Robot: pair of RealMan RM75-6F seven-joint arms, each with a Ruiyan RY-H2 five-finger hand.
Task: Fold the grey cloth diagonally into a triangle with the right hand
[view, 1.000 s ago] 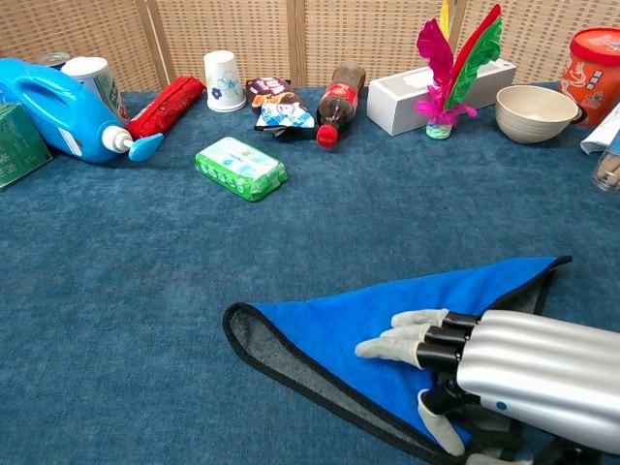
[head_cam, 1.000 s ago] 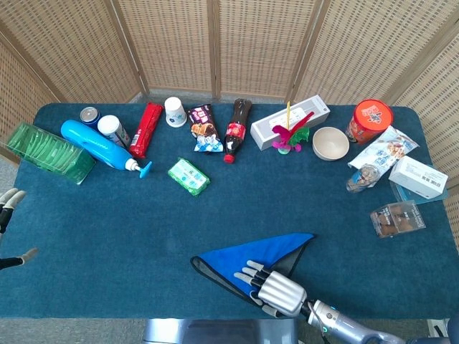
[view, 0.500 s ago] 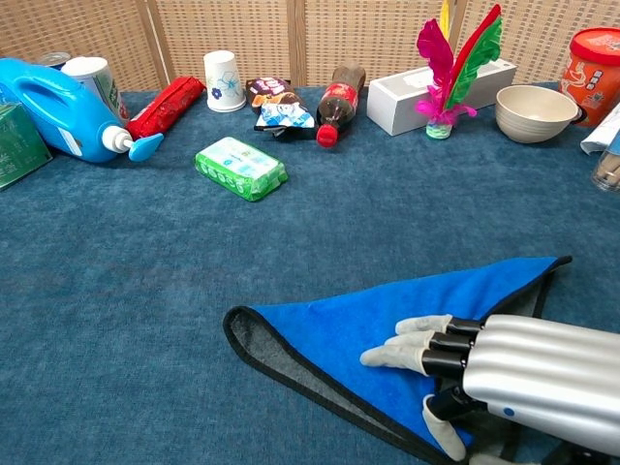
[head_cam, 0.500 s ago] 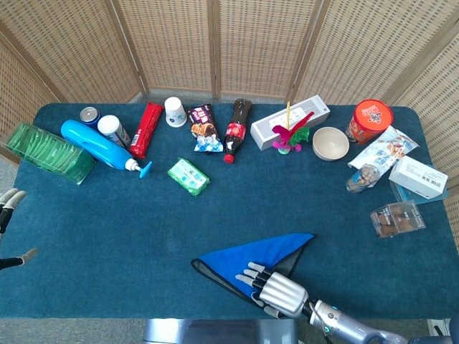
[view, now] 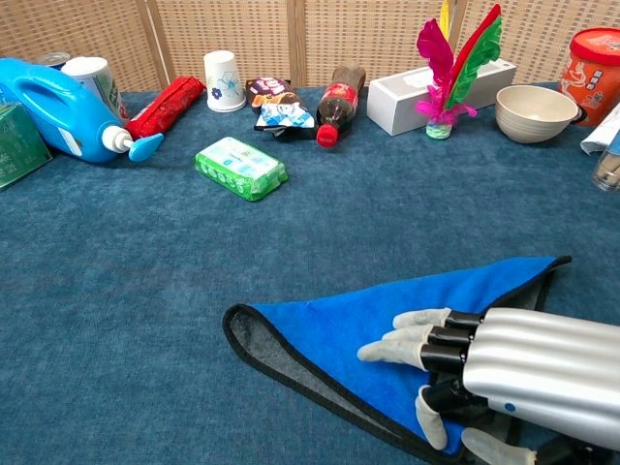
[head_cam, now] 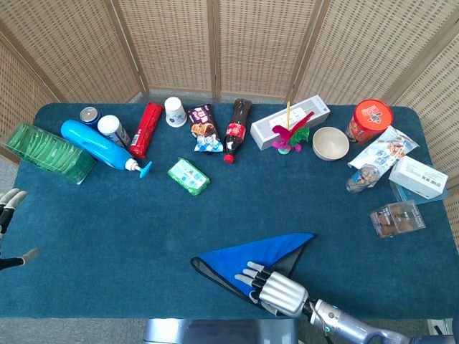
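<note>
The cloth (head_cam: 247, 253) (view: 387, 315) lies folded into a triangle near the table's front edge, blue side up, with a grey underside and black hem showing along its lower left edge. My right hand (head_cam: 274, 289) (view: 504, 368) rests flat on the cloth's near part, fingers extended toward the left, holding nothing. My left hand (head_cam: 8, 222) shows only at the far left edge of the head view, off the table, fingers apart and empty.
Along the back stand a green box (head_cam: 49, 152), blue detergent bottle (head_cam: 100, 145), cans, red packet (head_cam: 146, 129), paper cup (head_cam: 174, 112), cola bottle (head_cam: 237, 130), white box (head_cam: 290, 127), shuttlecock (view: 455, 73), bowl (head_cam: 330, 143), red tub (head_cam: 370, 120). A green pack (head_cam: 188, 176) lies mid-left. Packages sit at right.
The right hand has shifted only slightly on the cloth, its fingers sliding a little back and forth. The cloth stays as it was.
</note>
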